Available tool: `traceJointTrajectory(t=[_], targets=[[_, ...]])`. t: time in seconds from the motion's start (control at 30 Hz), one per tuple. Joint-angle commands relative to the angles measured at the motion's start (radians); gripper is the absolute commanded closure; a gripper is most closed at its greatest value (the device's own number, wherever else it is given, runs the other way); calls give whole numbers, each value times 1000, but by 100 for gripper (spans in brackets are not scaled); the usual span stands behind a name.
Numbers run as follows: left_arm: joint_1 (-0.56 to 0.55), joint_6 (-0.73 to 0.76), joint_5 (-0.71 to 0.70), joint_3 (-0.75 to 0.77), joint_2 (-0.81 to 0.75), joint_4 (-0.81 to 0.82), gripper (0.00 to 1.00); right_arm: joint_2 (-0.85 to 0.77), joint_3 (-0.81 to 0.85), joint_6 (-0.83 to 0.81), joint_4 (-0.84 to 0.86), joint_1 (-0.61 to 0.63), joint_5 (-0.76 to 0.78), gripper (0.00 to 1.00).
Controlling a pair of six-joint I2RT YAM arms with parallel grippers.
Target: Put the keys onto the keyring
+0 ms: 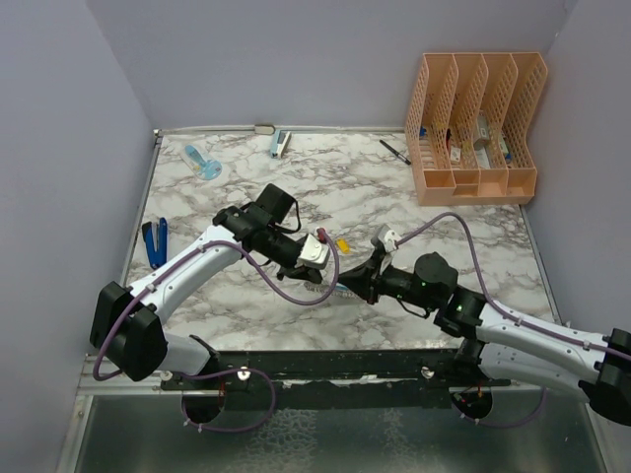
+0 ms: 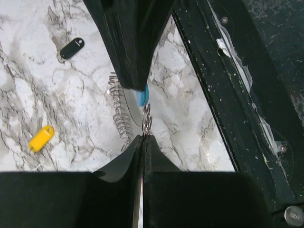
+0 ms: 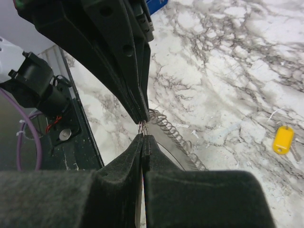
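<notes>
The keyring (image 2: 118, 110) is a gray ribbed coil with a light-blue section (image 2: 142, 98) and a small metal ring (image 2: 146, 121). It hangs well above the marble between both grippers. My left gripper (image 2: 143, 137) is shut on the metal ring from one side. My right gripper (image 3: 143, 136) is shut on the keyring from the opposite side, tip to tip with the left fingers (image 3: 137, 102). In the top view they meet near the table's front middle (image 1: 345, 286). The keys lie loose on the marble: a yellow one (image 2: 41, 138) (image 3: 283, 139) (image 1: 342, 244) and a black one (image 2: 72, 48).
An orange file organizer (image 1: 475, 128) stands at the back right with a black pen (image 1: 394, 151) beside it. A blue-handled tool (image 1: 155, 241) lies at the left edge and a light-blue item (image 1: 202, 162) at the back left. The black rail (image 1: 345, 365) runs along the near edge.
</notes>
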Motion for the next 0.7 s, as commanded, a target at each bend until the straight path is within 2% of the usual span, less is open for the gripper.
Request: traceJointTrajectory(t=[0.0, 0.23, 0.3, 0.37, 0.67], targets=[[8, -1, -15, 13, -20, -46, 100, -53, -17, -4, -8, -4, 56, 99], [8, -4, -8, 31, -13, -53, 100, -56, -44, 8, 3, -3, 42, 98], [8, -8, -5, 37, -9, -53, 100, -24, -25, -1, 0, -3, 20, 88], [7, -8, -3, 40, -5, -53, 100, 19, 6, -15, -11, -4, -6, 86], [8, -8, -14, 38, 14, -59, 100, 116, 84, -45, -28, -4, -70, 85]])
